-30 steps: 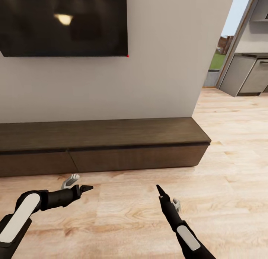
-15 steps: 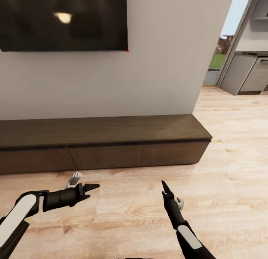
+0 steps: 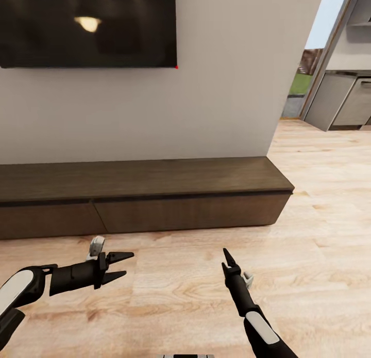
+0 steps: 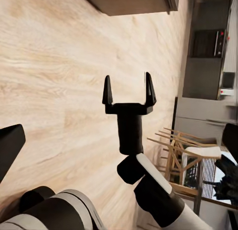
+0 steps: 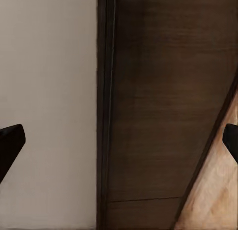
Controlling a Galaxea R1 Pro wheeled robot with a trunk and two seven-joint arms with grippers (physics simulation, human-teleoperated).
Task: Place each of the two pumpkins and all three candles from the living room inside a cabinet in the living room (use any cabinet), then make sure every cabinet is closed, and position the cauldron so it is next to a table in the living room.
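Head view: cabinet point(image 3: 144, 198) runs across mid frame against the wall, drawer fronts flush and shut; TV point(image 3: 87, 26) at upper left, doorway at upper right
Left gripper point(image 3: 119, 266): lower left of the frame, above the wood floor point(image 3: 319, 244), fingers spread, nothing between them
Right gripper point(image 3: 226, 258): lower centre-right, tips aimed at the cabinet; in the left wrist view point(image 4: 127, 94) its fingers stand apart and empty
Right wrist view: cabinet point(image 5: 163, 101) front and top fill most of the frame, with pale wall beside it
Stage: likely the approach to open a drawer, no pumpkin or candle in hand
Risk: handleless fronts give the fingers little to catch, so they may slip off the seam; driving closer could knock the low arms into the unit
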